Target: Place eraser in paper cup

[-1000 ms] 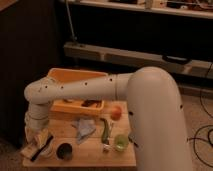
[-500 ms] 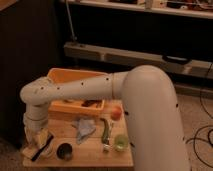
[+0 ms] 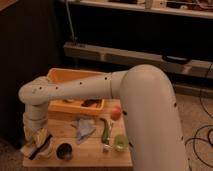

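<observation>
The gripper [image 3: 35, 132] hangs at the table's front left corner, at the end of the white arm that reaches in from the right. Right under it the tan eraser [image 3: 42, 140] with its black strip lies tilted over the white paper cup [image 3: 28, 150]. Only a bit of the cup's rim shows beside the eraser. I cannot tell whether the eraser is held or rests on the cup.
On the small wooden table [image 3: 90, 155] stand a small dark cup [image 3: 64, 150], a small green cup [image 3: 120, 144], a blue cloth-like thing [image 3: 84, 127], a long green item [image 3: 105, 131] and an orange fruit [image 3: 116, 113]. An orange tray [image 3: 70, 77] sits at the back.
The arm's elbow and wrist have shifted slightly left. The eraser and the gripper stay at the front left corner over the cup.
</observation>
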Controlling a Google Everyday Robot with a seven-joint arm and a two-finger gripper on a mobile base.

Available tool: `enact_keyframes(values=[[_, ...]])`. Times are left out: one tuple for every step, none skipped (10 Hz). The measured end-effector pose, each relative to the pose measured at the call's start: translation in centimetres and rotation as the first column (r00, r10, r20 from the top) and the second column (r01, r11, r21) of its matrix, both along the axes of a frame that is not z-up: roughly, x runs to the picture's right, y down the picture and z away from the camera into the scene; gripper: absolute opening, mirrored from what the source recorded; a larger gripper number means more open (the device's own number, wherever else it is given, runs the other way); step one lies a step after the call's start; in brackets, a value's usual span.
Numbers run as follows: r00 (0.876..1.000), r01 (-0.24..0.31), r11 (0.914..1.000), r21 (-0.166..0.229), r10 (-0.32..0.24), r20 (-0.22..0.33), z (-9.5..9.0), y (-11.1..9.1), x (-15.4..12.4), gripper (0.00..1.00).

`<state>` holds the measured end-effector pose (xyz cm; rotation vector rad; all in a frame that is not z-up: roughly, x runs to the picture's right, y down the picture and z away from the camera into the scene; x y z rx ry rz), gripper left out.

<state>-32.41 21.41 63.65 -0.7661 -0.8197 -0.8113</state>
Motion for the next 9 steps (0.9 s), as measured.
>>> enact_keyframes(values=[[1.0,-0.025,0.9995,0.02,0.025,0.005,-0.5,-0.5,0.1,0.8],[1.0,-0.023,0.999,0.038,0.022,0.003,-1.0,-0.8,0.0,0.8],[1.0,0.0,0.9989,0.046,0.0,-0.003,-1.5,-0.6,-0.4,0.8],[1.0,0.011,0.9986,0.052,-0.01,-0.012,-1.6,-0.4,-0.4,0.8],[1.0,0.022,0.9981,0.058,-0.02,-0.024,-2.1,-0.2,0.2,0.8],[0.999,0.028,0.9979,0.058,-0.026,-0.027,-2.6,0.1,0.3,0.8],[0.999,0.022,0.9982,0.055,-0.021,-0.032,-2.9,0.4,0.5,0.8],[0.999,-0.011,0.9987,0.05,0.013,-0.029,-3.0,0.3,1.3,0.8],[0.997,-0.07,0.996,0.054,0.071,-0.007,-3.3,-0.1,2.3,0.8]])
